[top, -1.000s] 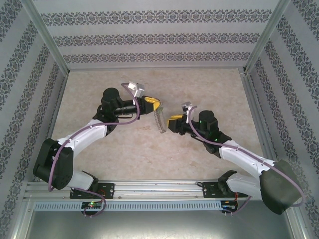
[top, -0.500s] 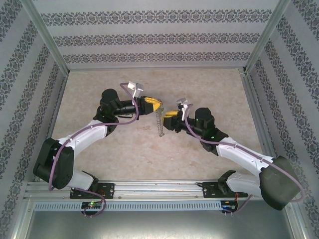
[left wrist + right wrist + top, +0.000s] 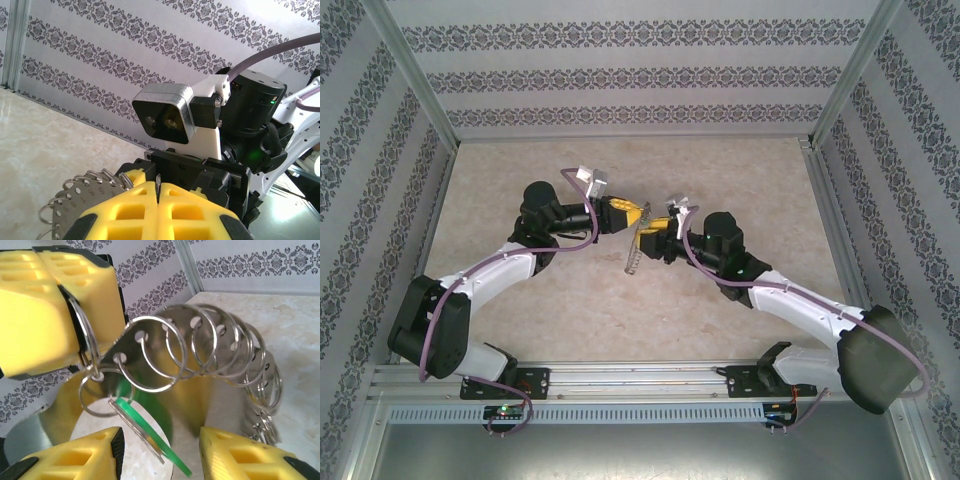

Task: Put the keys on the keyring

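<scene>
The left tool (image 3: 157,200) clenches the keyring (image 3: 200,345); the right tool (image 3: 160,450) gapes, key (image 3: 145,427) between its fingers.

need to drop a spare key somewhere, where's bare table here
Bare table runs along the back wall, and again between the left arm, right arm and the base rail. Crowded in the middle, where both arms meet at the keyring.

2 hands: left hand (image 3: 638,214) + right hand (image 3: 647,234); 1 keyring (image 3: 131,346) w/ many rings; 1 green key (image 3: 150,432)
</scene>
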